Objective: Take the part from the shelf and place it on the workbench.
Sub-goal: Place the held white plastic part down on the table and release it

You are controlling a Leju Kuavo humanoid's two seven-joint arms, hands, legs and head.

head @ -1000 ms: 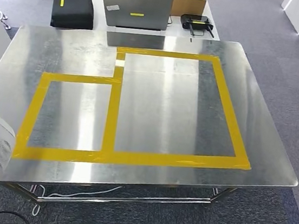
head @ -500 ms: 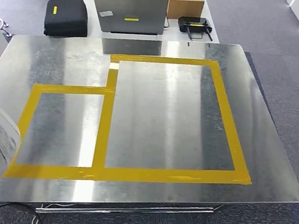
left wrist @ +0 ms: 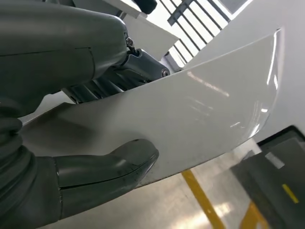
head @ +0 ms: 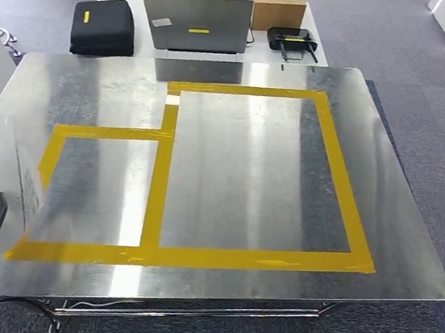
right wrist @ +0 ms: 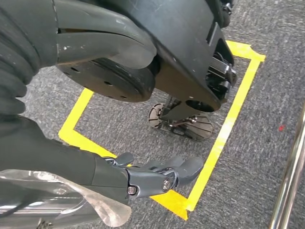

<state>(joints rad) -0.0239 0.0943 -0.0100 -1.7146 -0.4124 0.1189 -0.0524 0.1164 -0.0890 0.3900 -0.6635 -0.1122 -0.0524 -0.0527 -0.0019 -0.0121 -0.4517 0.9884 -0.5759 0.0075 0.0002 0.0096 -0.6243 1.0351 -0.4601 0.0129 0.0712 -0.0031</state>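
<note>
A: Where's the part?

B: The part (left wrist: 201, 114) is a thin, pale, glossy curved panel in the left hand (left wrist: 72, 138). Head view has it at the near left corner of the workbench (head: 387, 203), overhanging the edge by the small yellow tape box (head: 97, 192). It isn't set down yet.

A: What's the grip?

B: The thumb (left wrist: 107, 167) presses one face and the darker fingers (left wrist: 107, 83) are behind the other, so the hand is clamped on the panel near one edge.

A: How will it handle?

B: My guess is light, since it's a big sheet with a thin wall. It looks fairly stiff along the curve but could flex at the far free end. The surface is shiny, so it's probably slippery, and the metal top is slick too, so it may slide when released. Holding by the edge leaves a long lever; a hold closer to the middle would be steadier.

A: And the right hand?

B: The right hand (right wrist: 151, 176) hangs low over the carpet beside the yellow floor tape (right wrist: 223, 129), fingers stretched out and loosely apart, holding nothing.

A: What else is there?

B: A laptop (head: 196, 22), a black case (head: 103, 27) and a cardboard box (head: 276, 9) sit on the far table.
</note>
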